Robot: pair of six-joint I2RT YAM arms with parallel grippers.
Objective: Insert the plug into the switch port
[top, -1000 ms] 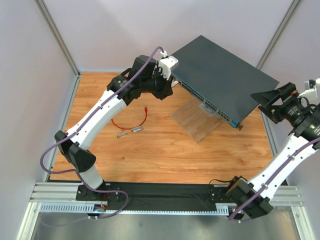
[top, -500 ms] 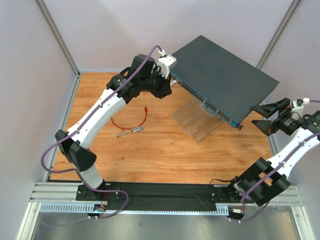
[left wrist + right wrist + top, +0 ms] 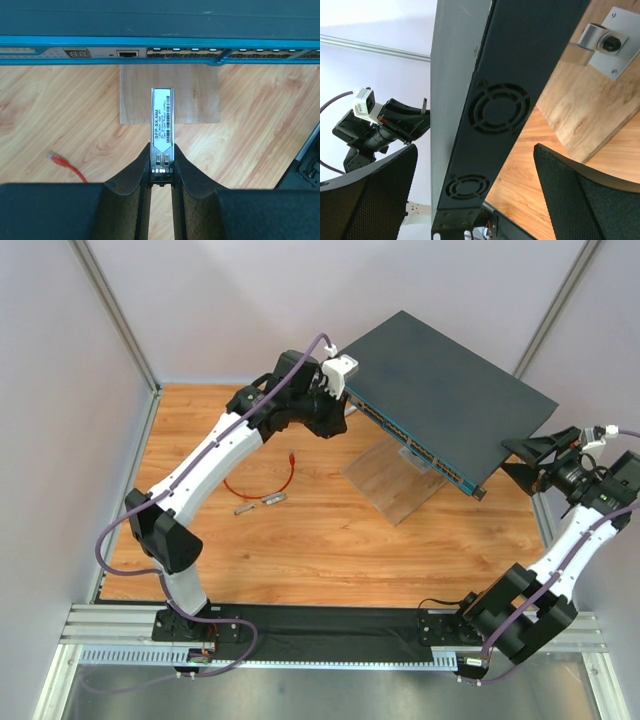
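The left gripper [image 3: 162, 152] is narrowed onto a labelled metal module [image 3: 163, 117]. The module sticks out from between its fingers toward the front face of the switch [image 3: 440, 380] and is still apart from it. The switch ports [image 3: 200, 50] run along that face.

The plug [image 3: 55, 159] lies on the desk [image 3: 330, 540], gripped by nothing. It ends the red cable [image 3: 262, 487] and is well apart from the ports. Two grey stubs [image 3: 272, 499] lie just beside the cable.

The right gripper [image 3: 515, 456] is spread wide at the switch's vented right end. Its fingers seem clear of the casing, though the wrist view is too close to be sure.

Compared with a second ago, the right arm has folded lower and brought its gripper nearer that corner. The left arm's elbow has shifted, while the cable and stubs lie where they did.
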